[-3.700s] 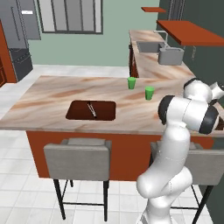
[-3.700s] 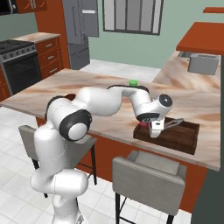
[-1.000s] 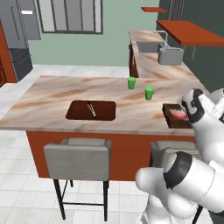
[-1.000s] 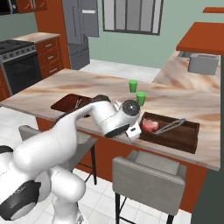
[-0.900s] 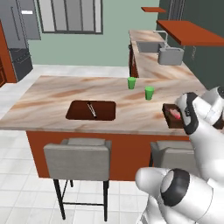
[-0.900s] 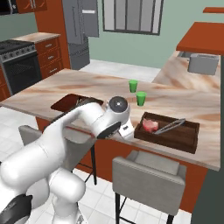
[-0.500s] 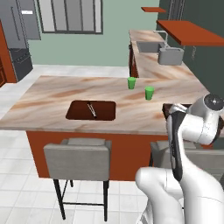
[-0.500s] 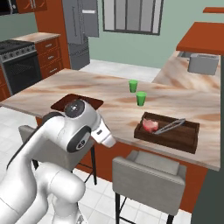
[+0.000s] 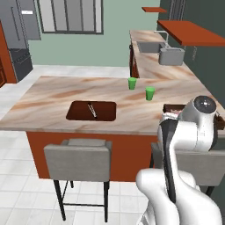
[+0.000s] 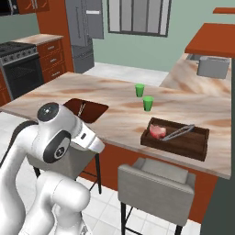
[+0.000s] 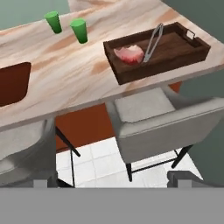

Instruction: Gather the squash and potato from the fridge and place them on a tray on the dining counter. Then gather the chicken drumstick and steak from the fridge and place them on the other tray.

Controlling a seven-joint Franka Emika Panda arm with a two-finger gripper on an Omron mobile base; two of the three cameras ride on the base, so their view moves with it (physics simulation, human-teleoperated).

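We see the broad beige-tan marbled dining counter [image 10: 114, 117] bearing two shallow dark reddish-brown trays. The right tray [image 10: 193, 146] holds the flat salmon-pink raw steak [image 10: 157, 131] beside grey metal tongs [image 10: 178, 133]; the left tray [image 9: 79, 112] holds tongs too. Our gripper's jaws stand wide, holding nothing.

steak [image 10: 157, 131] in tray [image 10: 193, 145], on dining counter [image 10: 114, 110]

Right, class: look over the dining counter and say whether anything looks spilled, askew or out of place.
Nothing looks spilled or damaged. The steak lies flat inside the right tray, with metal tongs resting diagonally beside it. The two green cups stand upright. The left tray sits flat, a thin utensil lying in it.
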